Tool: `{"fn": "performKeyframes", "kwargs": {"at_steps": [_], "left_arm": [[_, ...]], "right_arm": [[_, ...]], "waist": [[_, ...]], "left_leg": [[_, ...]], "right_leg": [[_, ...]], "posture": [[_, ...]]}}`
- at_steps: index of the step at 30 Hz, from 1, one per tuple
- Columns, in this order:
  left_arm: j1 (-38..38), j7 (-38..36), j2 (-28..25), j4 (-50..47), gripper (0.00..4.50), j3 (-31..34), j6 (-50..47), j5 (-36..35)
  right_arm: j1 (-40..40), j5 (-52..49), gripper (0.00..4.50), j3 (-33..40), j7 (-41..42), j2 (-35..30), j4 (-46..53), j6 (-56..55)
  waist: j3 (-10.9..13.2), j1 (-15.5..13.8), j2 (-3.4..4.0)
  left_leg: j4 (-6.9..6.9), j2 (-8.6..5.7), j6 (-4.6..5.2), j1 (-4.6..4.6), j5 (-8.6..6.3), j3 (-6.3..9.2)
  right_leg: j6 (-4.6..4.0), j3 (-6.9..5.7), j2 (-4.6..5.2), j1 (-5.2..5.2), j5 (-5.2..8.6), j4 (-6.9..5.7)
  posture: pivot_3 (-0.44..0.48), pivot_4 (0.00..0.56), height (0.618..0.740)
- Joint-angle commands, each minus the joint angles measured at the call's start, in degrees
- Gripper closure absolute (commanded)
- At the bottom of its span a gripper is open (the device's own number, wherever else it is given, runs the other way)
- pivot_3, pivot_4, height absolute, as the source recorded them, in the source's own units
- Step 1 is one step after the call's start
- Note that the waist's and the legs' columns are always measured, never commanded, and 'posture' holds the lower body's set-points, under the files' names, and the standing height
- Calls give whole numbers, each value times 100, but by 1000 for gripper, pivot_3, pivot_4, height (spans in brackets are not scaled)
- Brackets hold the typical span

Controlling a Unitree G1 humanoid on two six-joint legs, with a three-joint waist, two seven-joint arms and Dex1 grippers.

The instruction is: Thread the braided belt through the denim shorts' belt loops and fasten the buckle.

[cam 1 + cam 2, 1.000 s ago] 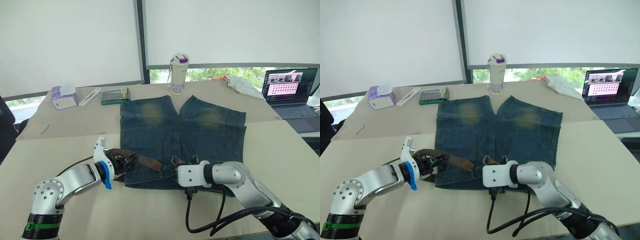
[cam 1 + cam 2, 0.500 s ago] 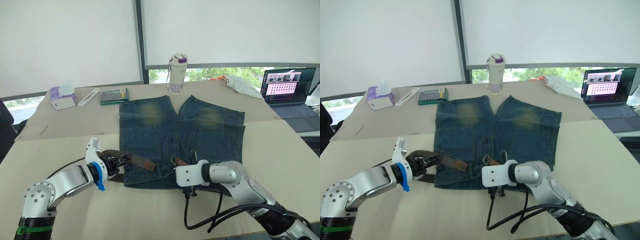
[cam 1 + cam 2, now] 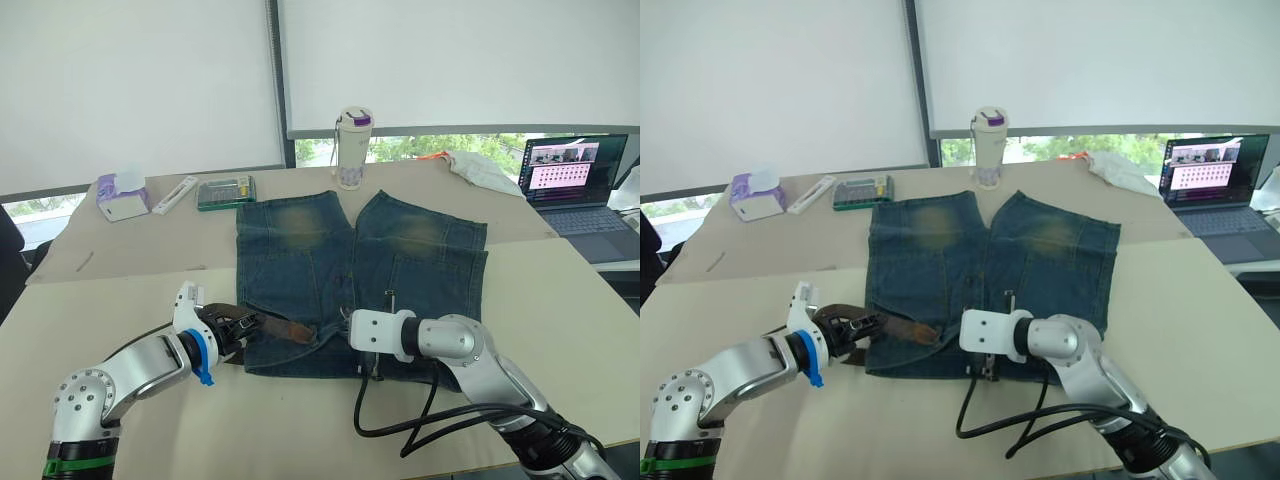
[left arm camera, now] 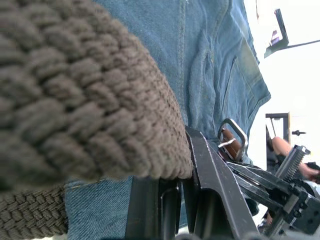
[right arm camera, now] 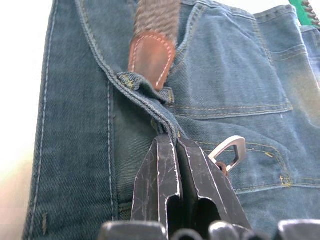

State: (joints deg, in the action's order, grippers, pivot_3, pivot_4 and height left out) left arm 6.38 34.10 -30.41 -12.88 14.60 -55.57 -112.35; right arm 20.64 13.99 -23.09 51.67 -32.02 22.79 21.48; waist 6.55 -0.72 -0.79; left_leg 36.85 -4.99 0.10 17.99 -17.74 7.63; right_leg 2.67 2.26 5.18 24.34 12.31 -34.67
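The left gripper (image 3: 228, 328) is clamping the braided belt (image 3: 268, 326) at the near-left edge of the denim shorts (image 3: 400, 262), which are lying mid-table. The right gripper (image 5: 172, 142), jaws closed, is pinching a waistband fold beside the belt's leather tip. Threading looks underway; next, the tip needs feeding through the belt loops toward the buckle (image 5: 227, 151).

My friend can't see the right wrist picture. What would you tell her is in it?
The right tool's two black fingers are shut together, pinching a fold of the dark blue denim shorts at the waistband. Just beyond lies the brown leather tip of the braided belt, and a silver metal buckle lies beside the fingers.
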Motion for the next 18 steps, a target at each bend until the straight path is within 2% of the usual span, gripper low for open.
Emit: {"fn": "performKeyframes", "kwargs": {"at_steps": [1,7,18], "left_arm": [[-105,307,140,-6,4500,257,-151,-65],[-337,555,427,39,4500,444,-321,-65],[-489,771,531,212,4500,583,-673,-65]], "right_arm": [[37,-143,4475,206,-94,37,330,44],[-84,-153,4475,199,-89,-51,393,27],[-204,-13,4475,101,-112,-257,448,-354]], "waist": [[0,-1,0],[0,-14,0],[0,-12,0]], "left_leg": [[0,0,0,0,0,0],[0,-1,0,-1,0,0],[0,-2,0,-3,0,0]], "right_leg": [[0,0,0,0,0,0],[0,-1,1,-2,0,0],[0,0,3,-5,1,1]], "posture": [[0,150,740],[0,150,740],[0,150,740]]}}
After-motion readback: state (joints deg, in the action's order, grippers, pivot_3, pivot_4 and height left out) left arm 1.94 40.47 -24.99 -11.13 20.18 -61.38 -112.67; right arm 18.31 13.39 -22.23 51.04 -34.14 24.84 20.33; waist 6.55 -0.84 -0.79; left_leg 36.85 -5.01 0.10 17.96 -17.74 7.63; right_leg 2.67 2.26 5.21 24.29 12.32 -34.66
